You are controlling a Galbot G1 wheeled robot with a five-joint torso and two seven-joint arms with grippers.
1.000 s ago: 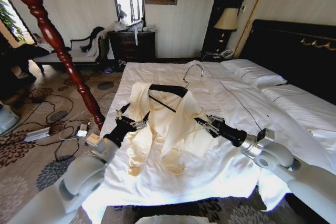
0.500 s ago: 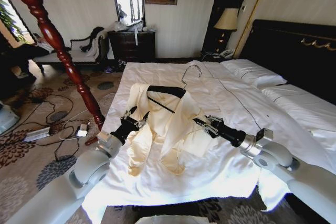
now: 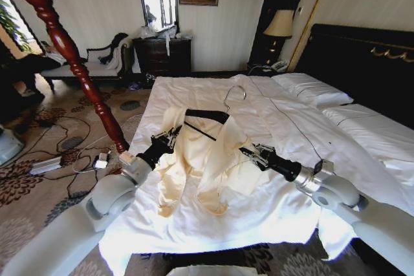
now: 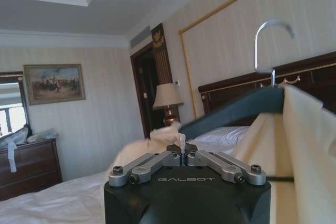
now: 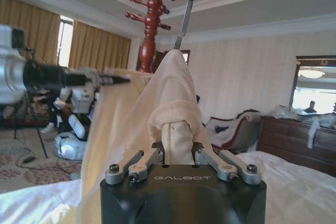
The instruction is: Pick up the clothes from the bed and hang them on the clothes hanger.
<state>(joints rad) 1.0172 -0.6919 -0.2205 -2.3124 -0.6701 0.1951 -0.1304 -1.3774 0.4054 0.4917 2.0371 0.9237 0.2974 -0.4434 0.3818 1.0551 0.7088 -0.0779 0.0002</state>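
Above the bed [image 3: 362,137], left gripper [image 3: 171,139] pinches a fold of the clothes [image 3: 207,159] at the hanger's left end; right gripper [image 3: 257,154] is clamped on cream fabric at the other shoulder. Garment is draped over the clothes hanger [image 3: 208,116], held up between both arms, hem trailing on the duvet. Coat stand [image 3: 71,53] stands to the left.

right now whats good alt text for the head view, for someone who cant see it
Two robot arms hold a cream-yellow garment draped on a black clothes hanger above a white bed, the left gripper pinching one shoulder and the right gripper the other. A red-brown coat stand leans at left.
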